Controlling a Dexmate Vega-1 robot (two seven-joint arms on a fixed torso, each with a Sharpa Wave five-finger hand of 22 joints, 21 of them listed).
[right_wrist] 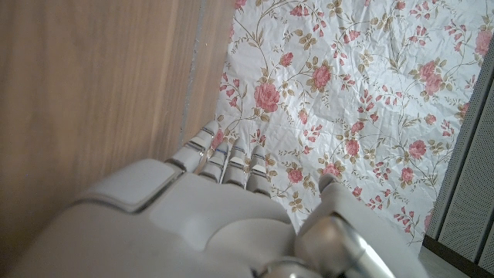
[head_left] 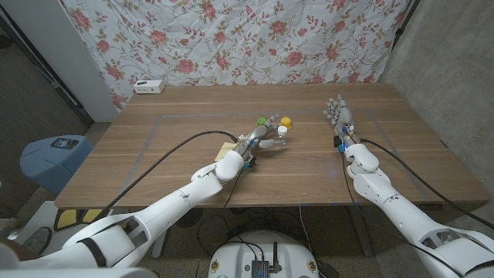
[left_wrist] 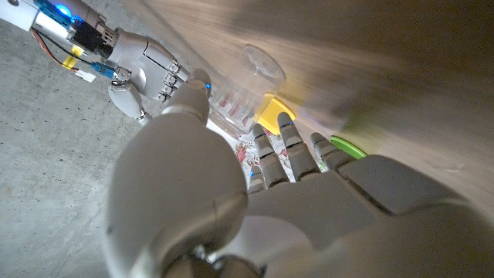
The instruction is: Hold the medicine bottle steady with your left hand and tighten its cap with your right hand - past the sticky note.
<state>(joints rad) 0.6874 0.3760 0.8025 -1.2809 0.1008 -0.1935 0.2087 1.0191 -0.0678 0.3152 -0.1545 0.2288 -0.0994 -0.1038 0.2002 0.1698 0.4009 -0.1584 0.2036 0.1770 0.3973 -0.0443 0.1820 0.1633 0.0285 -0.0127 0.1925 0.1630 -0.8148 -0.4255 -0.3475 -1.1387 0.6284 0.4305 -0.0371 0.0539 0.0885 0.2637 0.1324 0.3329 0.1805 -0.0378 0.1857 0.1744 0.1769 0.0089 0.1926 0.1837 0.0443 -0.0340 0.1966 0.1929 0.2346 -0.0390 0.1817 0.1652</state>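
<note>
Wooden table (head_left: 309,166) w/ floral cloth (head_left: 231,38) behind; left hand (head_left: 258,141) grips medicine bottle (head_left: 282,133) mid-table, right hand (head_left: 338,116) apart, fingers spread, holding nothing.

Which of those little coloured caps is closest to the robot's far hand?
The yellow cap: it lies toward the right hand, while the green cap sits farther away.

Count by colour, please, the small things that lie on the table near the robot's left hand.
Yellow: 2, a round cap-like piece and the sticky note
Green: 1, a small piece
Clear or white: 1, the bottle
Total: 4
</note>
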